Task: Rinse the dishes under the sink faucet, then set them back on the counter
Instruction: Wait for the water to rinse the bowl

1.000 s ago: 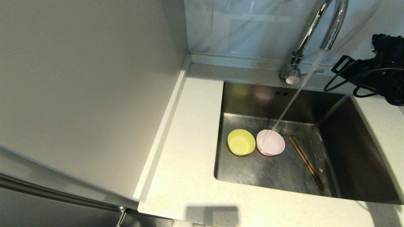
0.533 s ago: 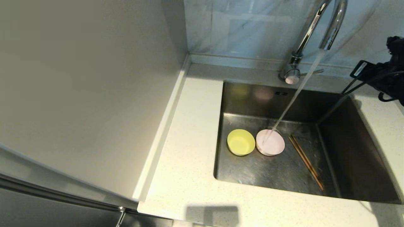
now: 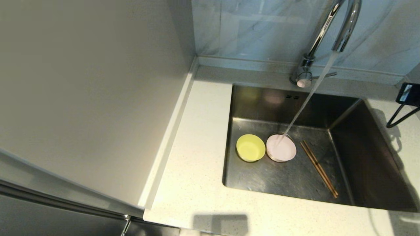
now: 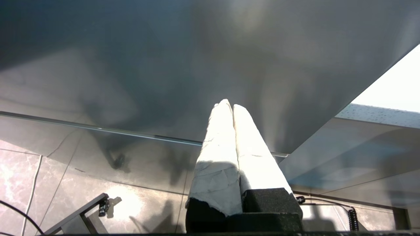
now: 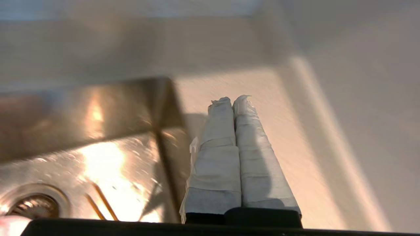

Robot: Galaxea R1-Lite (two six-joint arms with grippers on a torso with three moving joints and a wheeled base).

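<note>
In the head view the yellow-green bowl (image 3: pixel 250 147) and the pale pink bowl (image 3: pixel 281 148) sit side by side on the floor of the steel sink (image 3: pixel 295 180). Water runs from the chrome faucet (image 3: pixel 341 29) into the pink bowl. The brown chopsticks (image 3: pixel 319 168) lie to the right of the bowls and also show as chopsticks (image 5: pixel 100 205) in the right wrist view. My right gripper (image 5: pixel 232 99) is shut and empty, over the counter (image 5: pixel 262 98) by the sink's right edge. My left gripper (image 4: pixel 229 105) is shut and empty, parked low beside a dark cabinet panel.
The speckled counter (image 3: pixel 197 157) surrounds the sink, with a raised rim along the grey wall panel (image 3: pixel 82 98) on the left. The drain (image 5: pixel 32 205) shows in the right wrist view. Black cable and part of the right arm (image 3: pixel 405 98) sit at the far right edge.
My right arm has pulled away to the right from beside the faucet, almost out of the head view. Water keeps running into the pink bowl. The dishes have not moved.
</note>
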